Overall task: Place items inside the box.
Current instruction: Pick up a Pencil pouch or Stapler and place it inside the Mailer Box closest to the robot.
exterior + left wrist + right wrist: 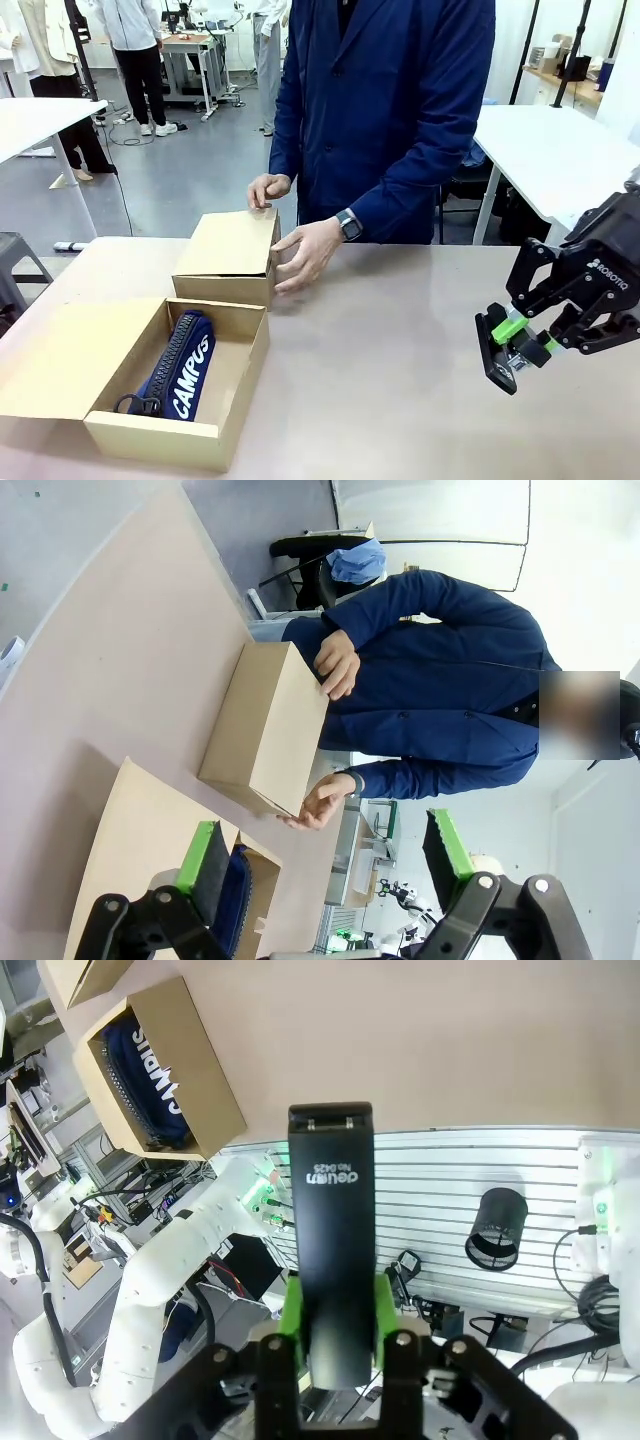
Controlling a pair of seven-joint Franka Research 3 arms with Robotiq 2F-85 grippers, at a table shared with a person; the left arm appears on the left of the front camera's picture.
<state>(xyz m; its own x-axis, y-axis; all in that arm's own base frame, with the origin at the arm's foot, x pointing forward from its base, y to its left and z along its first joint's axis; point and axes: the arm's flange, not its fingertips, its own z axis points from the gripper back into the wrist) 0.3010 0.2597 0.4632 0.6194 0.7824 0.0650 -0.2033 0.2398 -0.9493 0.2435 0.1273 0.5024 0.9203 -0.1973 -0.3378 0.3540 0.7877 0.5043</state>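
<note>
We see our right gripper [503,352] as black linkages with white ROBOTIQ lettering, bolt heads at the joints and bright green pads [291,1325]. Our left gripper [320,855] has the same black fingers and green facings. Our left arm [170,1280] is glossy white and rounded. The person wears a navy button-front coat [400,90] and a dark wristwatch [349,225].

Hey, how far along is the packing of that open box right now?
Done: the navy CAMPUS pouch lies in the open box. In hand: the right hand is shut on a black stapler, above the table, well apart from that box. Left: getting that stapler in. The left hand is open. The person's hands rest on a second, closed box behind.
</note>
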